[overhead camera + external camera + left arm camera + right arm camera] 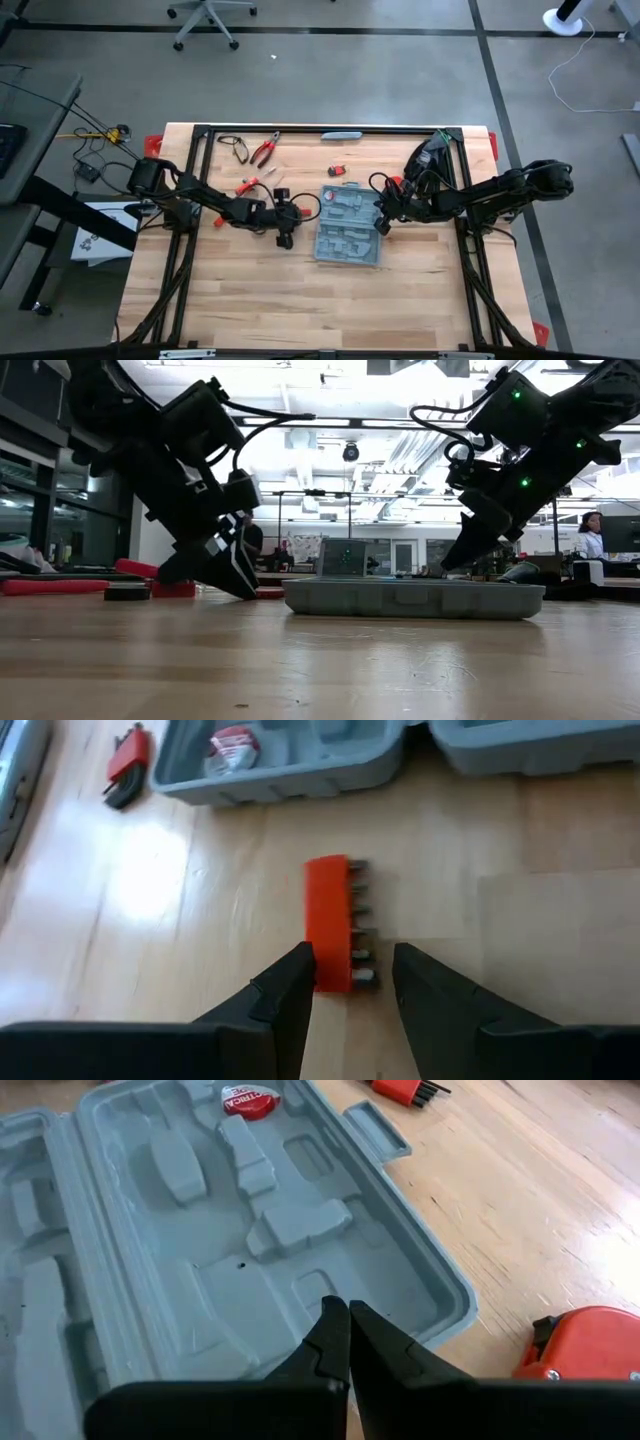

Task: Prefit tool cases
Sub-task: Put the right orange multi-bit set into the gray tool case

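Spread left gripper (348, 982) straddling the near end of an orange bit holder (331, 920), long axis running straight ahead from the fingers. Farther ahead, open tool case (300, 760). Right gripper (348, 1342), pressed together, poised over the case's moulded tray, nearer the case.

Tool case (300, 760) cut off by frame edge; red label (232, 747) unreadable.

One open case (349, 226). One bit holder (330, 922). One hex key set (127, 760). One pair of pliers (264, 151). One tape measure (583, 1345). Two arms, each with one gripper: left (352, 988), right (348, 1342).
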Controlling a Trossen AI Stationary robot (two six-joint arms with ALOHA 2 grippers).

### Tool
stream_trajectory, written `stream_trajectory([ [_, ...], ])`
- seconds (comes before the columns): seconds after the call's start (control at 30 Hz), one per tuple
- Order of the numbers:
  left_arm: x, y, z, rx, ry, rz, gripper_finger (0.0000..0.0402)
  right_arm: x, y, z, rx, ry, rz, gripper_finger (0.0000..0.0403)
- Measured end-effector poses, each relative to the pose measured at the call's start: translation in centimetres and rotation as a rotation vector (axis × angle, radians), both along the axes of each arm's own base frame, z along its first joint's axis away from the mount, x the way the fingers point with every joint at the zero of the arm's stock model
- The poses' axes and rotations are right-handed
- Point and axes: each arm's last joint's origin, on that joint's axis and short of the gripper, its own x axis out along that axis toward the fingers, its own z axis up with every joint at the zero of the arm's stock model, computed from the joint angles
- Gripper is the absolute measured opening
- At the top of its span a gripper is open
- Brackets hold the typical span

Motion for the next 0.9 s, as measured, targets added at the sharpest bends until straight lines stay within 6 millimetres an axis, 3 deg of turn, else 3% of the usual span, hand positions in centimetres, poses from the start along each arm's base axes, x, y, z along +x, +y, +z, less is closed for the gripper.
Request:
stream_trajectory([
  [0.3, -0.1, 0.3, -0.1, -0.063, -0.031, 0.083, 0.0131, 0.0, 0.0, 0.0, 0.0, 0.0, 0.0, 0.0],
  [0.63, -0.2, 2.4, -0.4, -0.207, -0.023, 0.157, 0.013, 0.0, 0.0, 0.0, 0.0, 0.0, 0.0, 0.0],
  [0.9, -0.2, 3.2, -0.4, -0.198, -0.049, 0.2, 0.0065, 0.0, 0.0, 0.0, 0.0, 0.0, 0.0, 0.0],
])
